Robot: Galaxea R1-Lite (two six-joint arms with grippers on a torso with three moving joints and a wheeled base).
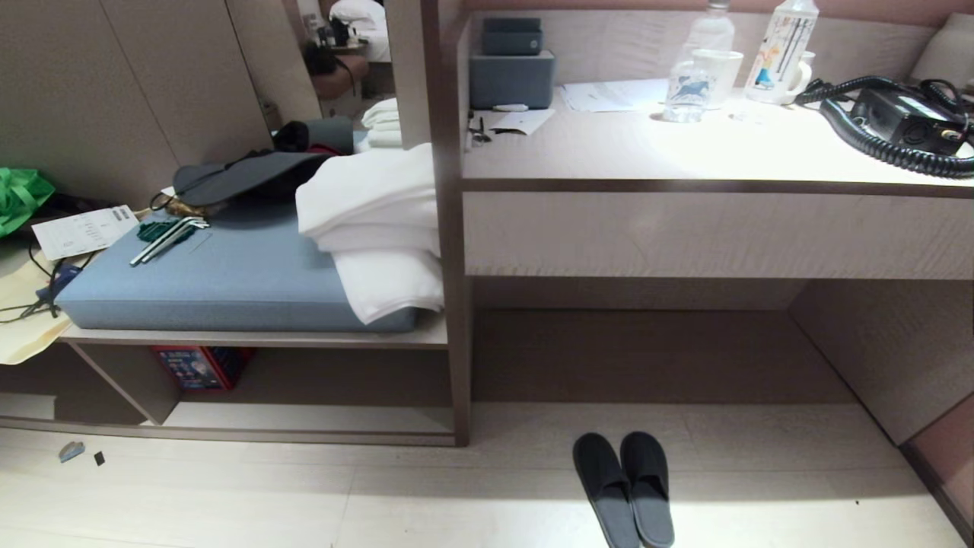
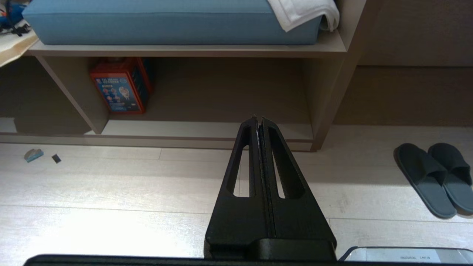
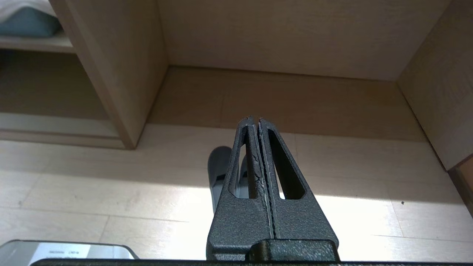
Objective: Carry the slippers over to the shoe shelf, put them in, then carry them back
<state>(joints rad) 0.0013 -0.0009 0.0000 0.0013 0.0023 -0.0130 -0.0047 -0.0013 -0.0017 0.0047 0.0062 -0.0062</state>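
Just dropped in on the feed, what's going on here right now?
Nothing is being handled yet. The slippers lie side by side on the floor in front of the opening under the desk, toes toward it. The shoe shelf, low down to the left, has no slippers in it. Both the left gripper and right gripper are shut and hold nothing, above the floor.

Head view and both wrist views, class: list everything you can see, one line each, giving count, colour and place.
slippers: two, dark grey-blue, side by side on floor before desk.
shoe shelf: one, taupe, low cubby under cushion.
cushion: one, blue, above cubby.
towels: stack, white, on cushion's right end.
box: one, red, inside cubby.
bottles: two, clear, on desk.
mugs: two, white, behind the bottles.
phone: one, black, desk's right.
left hand: black, shut, above floor.
right hand: black, shut, over slippers.
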